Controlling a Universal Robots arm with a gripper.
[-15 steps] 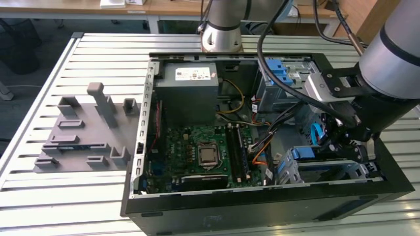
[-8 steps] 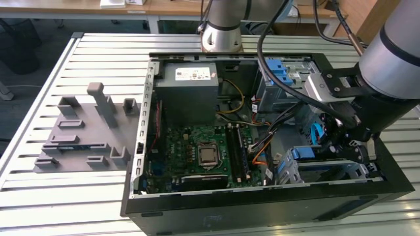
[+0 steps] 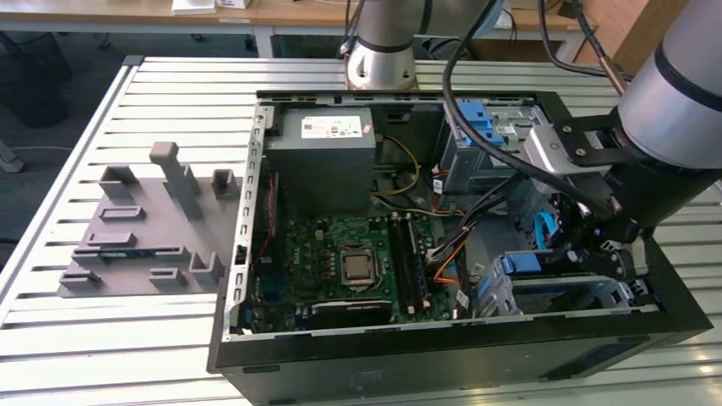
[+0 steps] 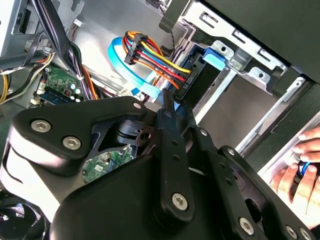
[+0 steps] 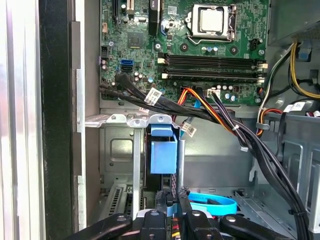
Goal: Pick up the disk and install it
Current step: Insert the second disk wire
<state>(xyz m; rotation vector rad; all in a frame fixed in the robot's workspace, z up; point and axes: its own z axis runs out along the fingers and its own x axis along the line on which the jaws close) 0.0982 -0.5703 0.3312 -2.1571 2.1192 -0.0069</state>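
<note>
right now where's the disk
The disk sits upright in the metal drive cage inside the computer case, blue rail showing in the first wrist view, just ahead of the claw, below the motherboard.

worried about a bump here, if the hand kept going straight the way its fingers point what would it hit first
Most likely the cable plug and the end of the drive, straight ahead of the hand in the second wrist view; the depth between them is unclear.

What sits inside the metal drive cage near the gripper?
A blue-railed unit stands upright in the metal drive cage, a blue tab on top; probably the disk. The gripper is just beside it. Its label and lower part are hidden.
</note>
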